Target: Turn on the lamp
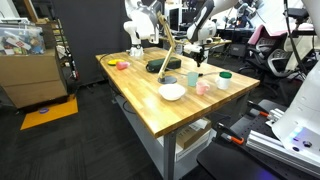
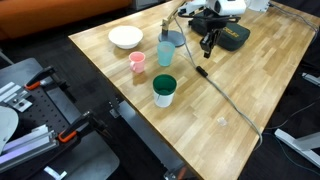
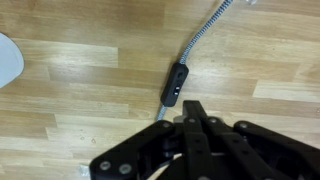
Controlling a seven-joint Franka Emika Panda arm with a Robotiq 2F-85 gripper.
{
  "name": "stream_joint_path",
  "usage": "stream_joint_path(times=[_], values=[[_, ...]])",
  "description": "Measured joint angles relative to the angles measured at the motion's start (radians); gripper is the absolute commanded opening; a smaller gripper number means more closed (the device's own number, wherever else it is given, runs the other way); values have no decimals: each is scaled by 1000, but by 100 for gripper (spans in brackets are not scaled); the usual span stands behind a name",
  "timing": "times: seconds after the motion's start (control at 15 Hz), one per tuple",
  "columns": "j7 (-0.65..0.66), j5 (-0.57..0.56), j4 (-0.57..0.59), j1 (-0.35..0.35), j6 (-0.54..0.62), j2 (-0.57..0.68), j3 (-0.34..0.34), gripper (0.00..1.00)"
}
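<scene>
The lamp stands on the wooden table; in both exterior views I see its flat dark base and thin tan arm. Its braided cord carries a small black inline switch that lies flat on the table. My gripper is shut and empty, pointing down over the table. In the wrist view its fingertips are just short of the near end of the switch. They do not touch it.
A white bowl, a pink cup, a light blue cup and a green-rimmed white cup stand near the lamp. The cord runs on toward the table edge.
</scene>
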Motion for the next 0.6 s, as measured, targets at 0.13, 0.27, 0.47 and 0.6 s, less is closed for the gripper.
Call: stream_joint_path(times=[0.13, 0.27, 0.47, 0.6], values=[[-1, 2, -119, 3, 68, -96, -4, 0], [-18, 15, -247, -4, 130, -196, -9, 0], [-70, 35, -452, -21, 209, -356, -20, 10], [-106, 38, -599, -33, 243, -472, -34, 8]])
